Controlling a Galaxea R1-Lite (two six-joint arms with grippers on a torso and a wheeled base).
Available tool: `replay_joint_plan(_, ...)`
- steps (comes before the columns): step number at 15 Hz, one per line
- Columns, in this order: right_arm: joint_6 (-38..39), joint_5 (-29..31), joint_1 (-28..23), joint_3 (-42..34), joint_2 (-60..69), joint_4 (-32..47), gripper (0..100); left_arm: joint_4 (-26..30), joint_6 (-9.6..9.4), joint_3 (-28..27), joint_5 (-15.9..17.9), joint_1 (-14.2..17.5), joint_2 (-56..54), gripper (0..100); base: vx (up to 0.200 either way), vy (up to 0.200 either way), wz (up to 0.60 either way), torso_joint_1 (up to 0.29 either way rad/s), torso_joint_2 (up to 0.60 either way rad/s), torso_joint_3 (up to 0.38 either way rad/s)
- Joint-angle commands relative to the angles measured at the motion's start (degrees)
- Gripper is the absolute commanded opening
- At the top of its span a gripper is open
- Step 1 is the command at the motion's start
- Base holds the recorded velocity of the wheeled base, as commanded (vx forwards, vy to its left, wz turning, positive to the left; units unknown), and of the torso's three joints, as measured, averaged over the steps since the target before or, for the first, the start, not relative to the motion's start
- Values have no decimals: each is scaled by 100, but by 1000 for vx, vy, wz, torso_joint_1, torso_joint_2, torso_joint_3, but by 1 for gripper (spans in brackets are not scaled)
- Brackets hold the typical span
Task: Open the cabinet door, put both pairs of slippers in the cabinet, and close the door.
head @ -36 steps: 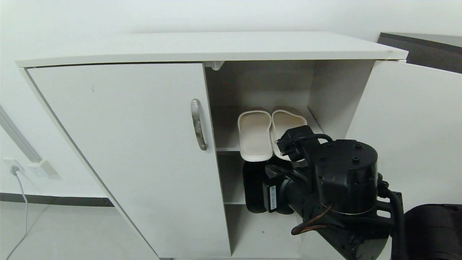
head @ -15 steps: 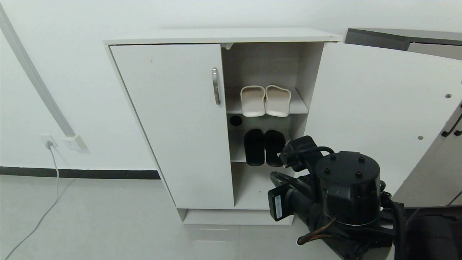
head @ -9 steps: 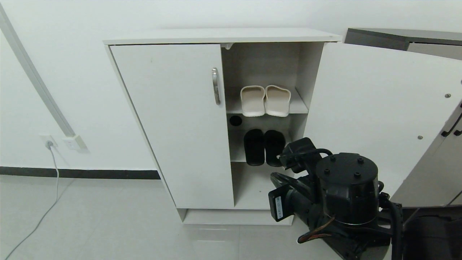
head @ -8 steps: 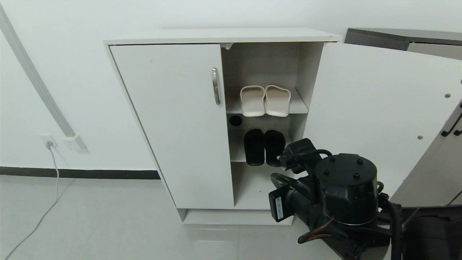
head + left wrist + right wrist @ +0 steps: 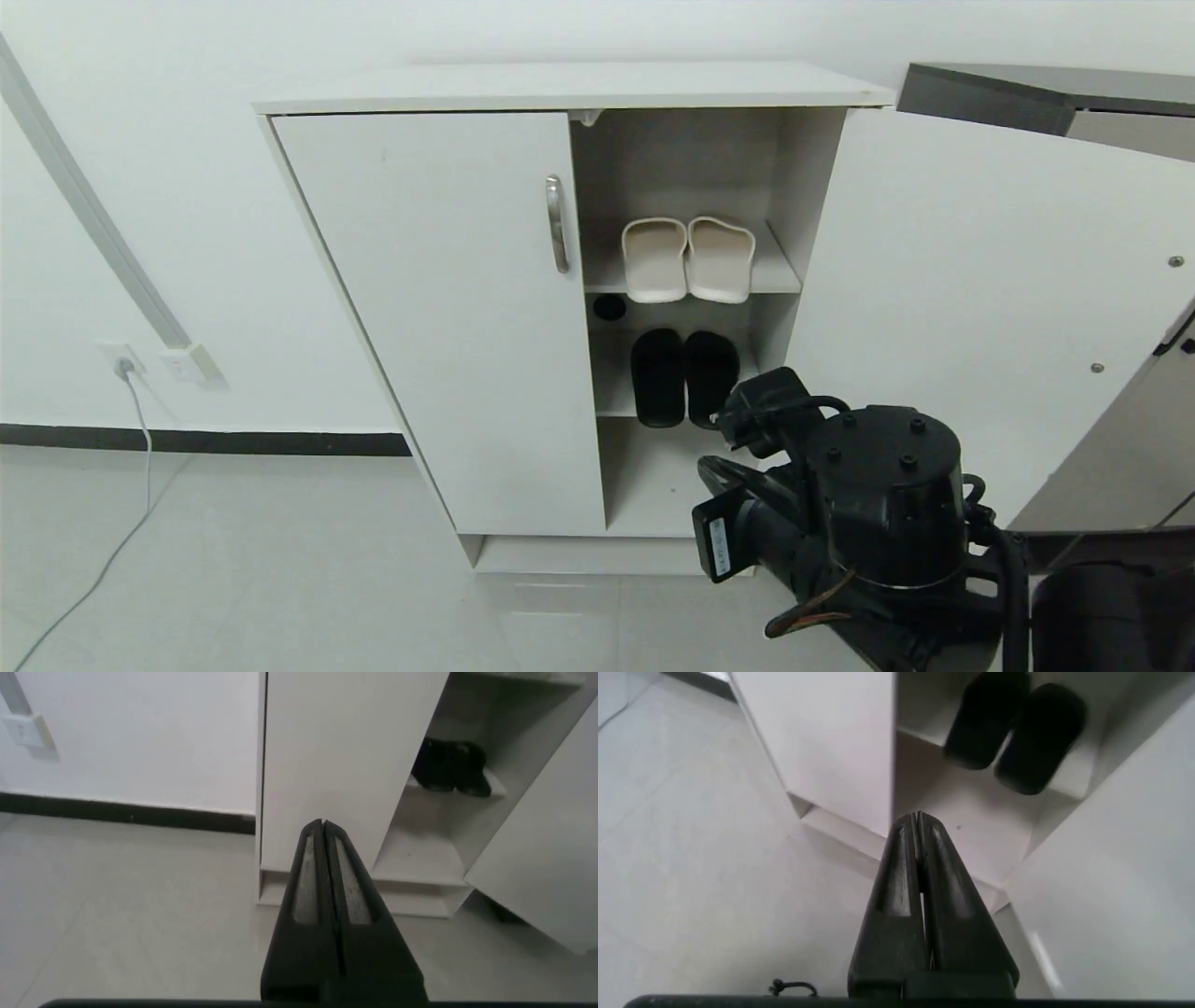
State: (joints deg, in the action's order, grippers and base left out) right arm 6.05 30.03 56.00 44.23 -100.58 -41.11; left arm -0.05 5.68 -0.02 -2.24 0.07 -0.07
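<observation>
The white cabinet stands against the wall with its left door shut and its right door swung wide open. A beige pair of slippers lies on the upper shelf. A black pair of slippers lies on the shelf below and also appears as black slippers and black slippers in the wrist views. My right gripper is shut and empty, low in front of the open compartment. My left gripper is shut and empty, above the floor before the cabinet.
A metal handle runs down the shut door's edge. A grey cabinet stands behind the open door at the right. A wall socket with a cable is at the left. Bare tiled floor lies in front.
The head view has backed away from the cabinet, so the whole cabinet and floor now show. Over the last second only a slight shift of view; slippers and doors stay put.
</observation>
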Motion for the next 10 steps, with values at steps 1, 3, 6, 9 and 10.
replay_joint_plan(1, 2, 3, 16, -2, 13, -20, 0, -13, 3, -6, -4, 1, 7, 0, 0, 0, 0, 56, -461, -373)
replay_joint_plan(3, 2, 3, 16, -2, 4, -20, 0, -13, 3, -6, -4, 1, 7, 0, 0, 0, 0, 39, -571, -354)
replay_joint_plan(6, 2, -5, 16, -2, -14, -240, 0, -13, 3, -6, -4, 1, 7, 0, 0, 0, 0, 105, -479, -352)
replay_joint_plan(9, -16, -76, -2, -55, -58, -565, 0, -13, -6, -6, 5, 1, 7, 0, 0, 0, 0, 131, -473, -341)
replay_joint_plan(10, -16, -76, -2, -63, -58, -565, 0, -13, -6, -6, 5, 1, 7, 0, 0, 0, 0, 154, -466, -320)
